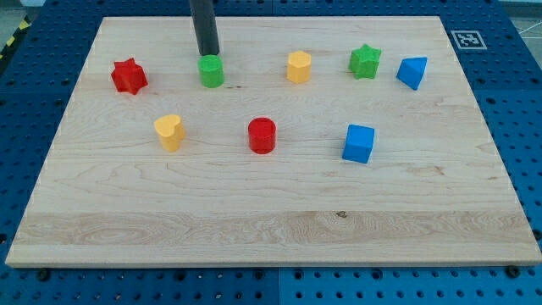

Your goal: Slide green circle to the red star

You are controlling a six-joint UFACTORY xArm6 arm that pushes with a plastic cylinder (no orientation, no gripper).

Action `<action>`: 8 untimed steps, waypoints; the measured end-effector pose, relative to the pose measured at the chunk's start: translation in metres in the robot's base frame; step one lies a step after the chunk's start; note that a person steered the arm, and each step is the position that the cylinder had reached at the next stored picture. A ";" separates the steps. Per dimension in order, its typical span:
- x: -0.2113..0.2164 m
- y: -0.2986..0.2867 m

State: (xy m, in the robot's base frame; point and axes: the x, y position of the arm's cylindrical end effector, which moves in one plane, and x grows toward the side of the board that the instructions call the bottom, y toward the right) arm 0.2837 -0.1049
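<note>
The green circle (pixel 211 71) sits on the wooden board (pixel 271 220) in the upper left part of the view. The red star (pixel 129 76) lies to its left, about a hand's width away, near the board's left edge. My tip (pixel 208 53) stands just above the green circle, at its top edge, touching or nearly touching it. The rod rises straight up out of the view's top.
A yellow hexagon (pixel 298 66), a green star (pixel 365 61) and a blue triangle-like block (pixel 412 73) line up along the top right. A yellow heart (pixel 169 132), a red circle (pixel 262 135) and a blue cube (pixel 358 143) sit in the middle row.
</note>
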 end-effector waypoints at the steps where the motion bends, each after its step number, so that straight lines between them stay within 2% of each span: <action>1: 0.053 0.000; 3: 0.045 0.018; 4: 0.059 0.053; 6: 0.090 0.051; 8: 0.094 0.031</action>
State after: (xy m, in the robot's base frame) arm 0.3772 -0.0734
